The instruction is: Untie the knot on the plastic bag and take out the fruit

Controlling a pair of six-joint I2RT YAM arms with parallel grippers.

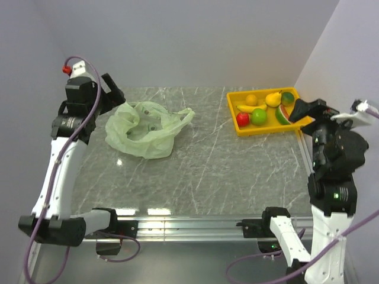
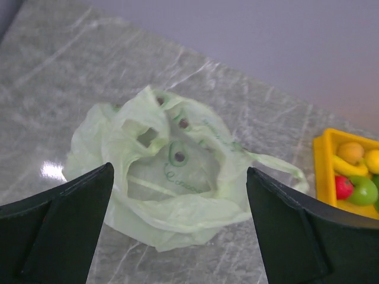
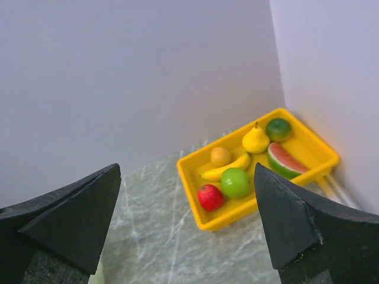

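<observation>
Crinkly pale green plastic bag lies open, far left on marble surface; toy fruit in yellow tray far right. L fingers & R fingers spread, empty. Looks done; next: park 2 arms.

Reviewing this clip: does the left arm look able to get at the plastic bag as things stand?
Probably yes. The left hand is open and aimed straight at the plastic bag, and nothing shows between them in the wrist view.
</observation>
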